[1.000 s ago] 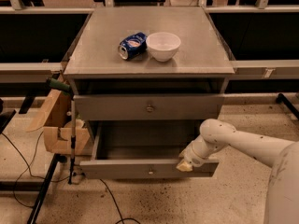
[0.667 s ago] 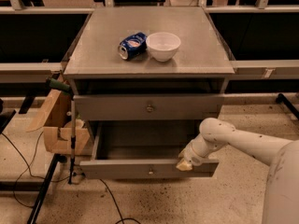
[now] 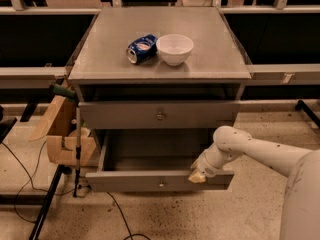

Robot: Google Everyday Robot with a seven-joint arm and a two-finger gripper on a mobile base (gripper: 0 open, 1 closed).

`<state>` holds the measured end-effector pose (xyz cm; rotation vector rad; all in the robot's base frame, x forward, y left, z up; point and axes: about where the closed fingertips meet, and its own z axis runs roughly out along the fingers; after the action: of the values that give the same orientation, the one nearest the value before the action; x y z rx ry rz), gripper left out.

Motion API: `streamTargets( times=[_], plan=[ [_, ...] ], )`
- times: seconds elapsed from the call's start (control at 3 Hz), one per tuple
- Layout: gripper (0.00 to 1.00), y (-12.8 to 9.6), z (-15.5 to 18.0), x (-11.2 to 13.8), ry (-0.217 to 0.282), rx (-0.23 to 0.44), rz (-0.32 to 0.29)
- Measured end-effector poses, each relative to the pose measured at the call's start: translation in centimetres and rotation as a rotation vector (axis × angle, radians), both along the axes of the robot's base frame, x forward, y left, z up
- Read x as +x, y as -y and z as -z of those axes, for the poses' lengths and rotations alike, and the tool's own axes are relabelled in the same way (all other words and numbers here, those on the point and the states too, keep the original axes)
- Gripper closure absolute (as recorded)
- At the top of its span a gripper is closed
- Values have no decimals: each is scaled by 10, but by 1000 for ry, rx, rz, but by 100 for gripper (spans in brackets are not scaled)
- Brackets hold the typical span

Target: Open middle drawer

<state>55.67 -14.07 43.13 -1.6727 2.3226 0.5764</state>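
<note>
Maybe gripper (image 3: 197,176) slips off middle drawer (image 3: 125,181) front edge, right of its knob (image 3: 161,184); off-centre pull jams drawer. Grip state: can't tell.

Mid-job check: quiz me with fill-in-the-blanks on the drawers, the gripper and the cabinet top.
1. The middle drawer stands ___, its tray showing.
2. The gripper sits on that drawer front's ___ edge.
3. The drawer above is ___.
4. Beside the white bowl lies a ___ can.
Missing words: open, top, ajar, blue.
</note>
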Motion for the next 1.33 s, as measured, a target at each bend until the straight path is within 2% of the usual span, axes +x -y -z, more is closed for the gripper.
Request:
streamTargets(
  times=[0.67, 1.0, 1.33],
  plan=[
    [12, 0, 0, 4, 0, -1, -1],
    [0, 3, -5, -21, 6, -12, -8],
    [0, 11, -21, -71, 37, -30, -15]
  ],
)
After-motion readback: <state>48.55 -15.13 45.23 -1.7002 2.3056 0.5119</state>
